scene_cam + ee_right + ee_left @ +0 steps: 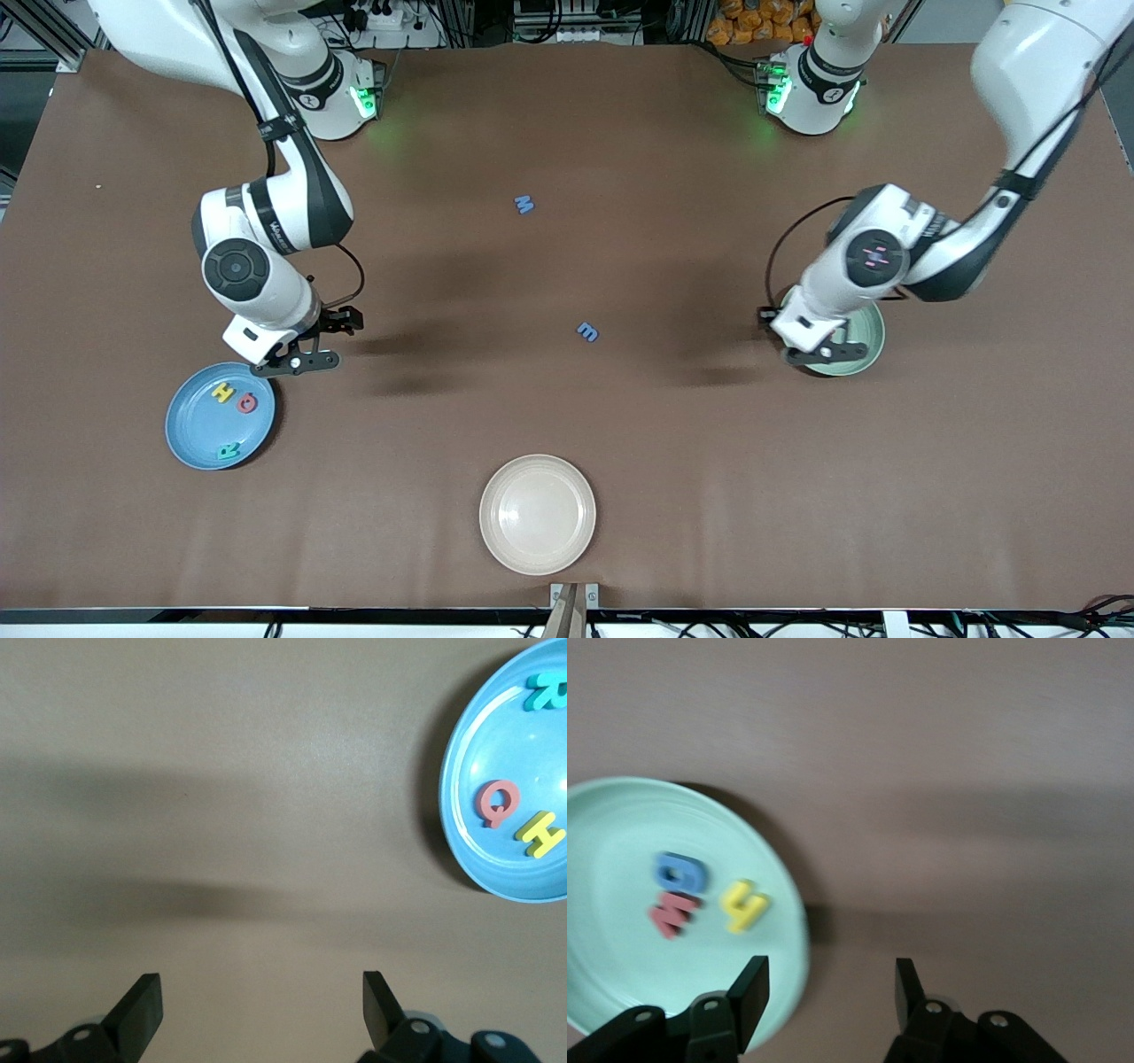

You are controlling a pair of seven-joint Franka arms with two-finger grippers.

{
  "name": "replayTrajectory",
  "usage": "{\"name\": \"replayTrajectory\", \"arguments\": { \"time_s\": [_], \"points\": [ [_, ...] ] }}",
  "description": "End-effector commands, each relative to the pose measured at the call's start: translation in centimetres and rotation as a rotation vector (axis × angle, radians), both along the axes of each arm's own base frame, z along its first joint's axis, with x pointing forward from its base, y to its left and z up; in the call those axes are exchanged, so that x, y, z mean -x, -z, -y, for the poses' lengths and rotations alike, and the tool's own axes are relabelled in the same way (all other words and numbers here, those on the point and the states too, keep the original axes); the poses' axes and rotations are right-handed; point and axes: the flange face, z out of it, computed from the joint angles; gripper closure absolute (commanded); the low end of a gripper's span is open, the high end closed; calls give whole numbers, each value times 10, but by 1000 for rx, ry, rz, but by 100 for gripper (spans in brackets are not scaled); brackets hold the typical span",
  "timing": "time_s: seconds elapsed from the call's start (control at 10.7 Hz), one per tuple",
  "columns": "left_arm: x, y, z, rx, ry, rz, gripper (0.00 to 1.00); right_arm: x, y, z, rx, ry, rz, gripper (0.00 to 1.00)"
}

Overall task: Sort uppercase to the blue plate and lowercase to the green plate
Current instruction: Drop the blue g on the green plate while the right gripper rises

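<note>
This is a robotics lab. Two white arms are bolted by their bases to a brown-covered table, and along its edge nearest those bases run aluminium framing, a power strip and loose cables.

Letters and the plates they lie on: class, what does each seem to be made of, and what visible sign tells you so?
The yellow H, red Q and teal-green R look like matte foam: thick, flat-cut, dull. The blue plate seems glossy plastic or glazed ceramic, given its sheen; so does the pale green plate.
</note>
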Motion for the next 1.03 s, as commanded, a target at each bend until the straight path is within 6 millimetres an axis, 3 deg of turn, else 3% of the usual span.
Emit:
{"name": "replayTrajectory", "arguments": {
  "time_s": [0.0,0.19,0.37,0.47,0.56,0.75,0.94],
  "points": [
    [8,-5,29,2,-18,5,35,12,-35,1,16,11,19,0],
    [14,-8,50,3,-26,13,35,16,-48,0,20,8,9,0],
    [23,-8,68,1,-26,16,35,21,-42,-10,17,-7,-4,0],
    [29,-9,81,2,-3,17,36,28,-38,-31,11,-42,-14,0],
    [32,-11,93,9,17,25,36,41,-32,-67,-4,-91,-31,0],
    [42,-16,124,25,66,37,36,59,-18,-109,-60,-114,-74,0],
    [38,-14,123,31,71,35,36,84,-15,-154,-71,-186,-80,0]
  ]
}}
